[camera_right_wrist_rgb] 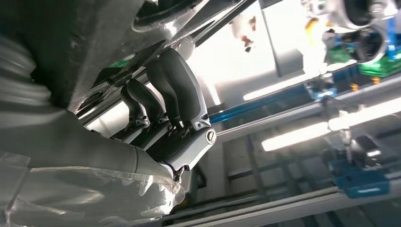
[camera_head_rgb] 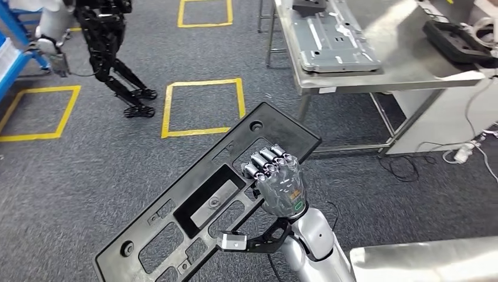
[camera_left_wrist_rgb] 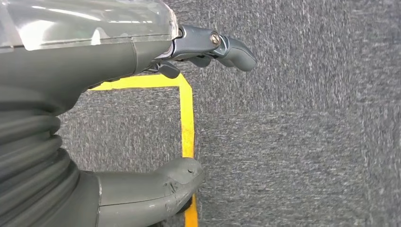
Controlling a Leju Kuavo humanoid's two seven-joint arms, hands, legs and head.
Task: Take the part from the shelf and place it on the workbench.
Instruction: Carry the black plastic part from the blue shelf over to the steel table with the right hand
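Halfway — right hand (camera_head_rgb: 281, 182) fingers grasping the part (camera_head_rgb: 199, 202), left hand (camera_left_wrist_rgb: 94, 118) released, bench (camera_head_rgb: 405, 64) well apart ahead.

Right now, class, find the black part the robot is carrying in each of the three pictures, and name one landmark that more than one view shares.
Head view: the black part slants across the lower centre, held by the right hand.
Left wrist view: not in it; the left hand hangs over carpet.
Right wrist view: the part is the dark surface the fingers hook over.
Shared landmark: yellow floor tape.
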